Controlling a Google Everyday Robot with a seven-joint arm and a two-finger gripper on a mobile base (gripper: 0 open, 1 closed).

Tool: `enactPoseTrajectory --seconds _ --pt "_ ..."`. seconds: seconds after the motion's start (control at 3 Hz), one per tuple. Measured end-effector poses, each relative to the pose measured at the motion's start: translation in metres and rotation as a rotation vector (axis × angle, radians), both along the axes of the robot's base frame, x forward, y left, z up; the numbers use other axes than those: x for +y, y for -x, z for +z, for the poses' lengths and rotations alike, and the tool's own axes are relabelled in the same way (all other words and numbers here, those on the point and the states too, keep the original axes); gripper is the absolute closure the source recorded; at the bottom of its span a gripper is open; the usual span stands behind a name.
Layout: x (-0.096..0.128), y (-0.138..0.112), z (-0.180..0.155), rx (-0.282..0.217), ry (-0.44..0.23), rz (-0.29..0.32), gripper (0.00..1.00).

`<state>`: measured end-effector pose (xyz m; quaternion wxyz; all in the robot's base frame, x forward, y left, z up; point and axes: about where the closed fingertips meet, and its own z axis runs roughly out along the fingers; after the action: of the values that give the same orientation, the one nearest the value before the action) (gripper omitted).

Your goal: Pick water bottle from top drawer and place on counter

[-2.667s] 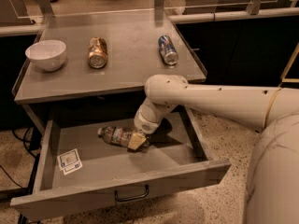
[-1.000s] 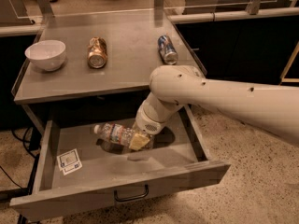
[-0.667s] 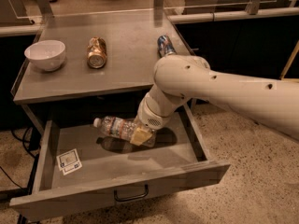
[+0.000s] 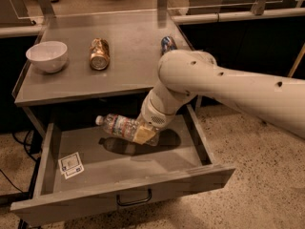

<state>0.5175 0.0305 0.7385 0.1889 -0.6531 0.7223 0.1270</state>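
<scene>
The water bottle (image 4: 116, 125) is a clear ribbed bottle with a white cap pointing left. It hangs level above the floor of the open top drawer (image 4: 119, 194), with its shadow below it. My gripper (image 4: 143, 133) is shut on the bottle's right end, over the middle of the drawer. The arm reaches in from the right and hides part of the counter (image 4: 71, 87) above the drawer.
On the counter stand a white bowl (image 4: 46, 55) at left, a gold can (image 4: 99, 54) lying in the middle, and a blue-silver can (image 4: 167, 43) partly hidden behind the arm. A white marked card (image 4: 71, 164) lies in the drawer's front left.
The gripper has lifted the bottle off the drawer floor and raised it. The arm has swung up and toward the counter's right side, covering the blue-silver can.
</scene>
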Motion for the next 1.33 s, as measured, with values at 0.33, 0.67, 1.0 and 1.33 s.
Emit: enactPoseTrajectory --seconds 0.33,0.67,1.0,1.33 --pt "-0.004 -0.005 0.027 -0.020 -0.006 -0.006 1.00" --pt "-0.009 -0.005 0.051 -0.032 -0.012 0.008 1.00" --pt "-0.017 -0.001 0.073 -0.050 -0.014 0.005 1.00" --pt "-0.018 -0.004 0.079 -0.047 -0.033 -0.009 1.00"
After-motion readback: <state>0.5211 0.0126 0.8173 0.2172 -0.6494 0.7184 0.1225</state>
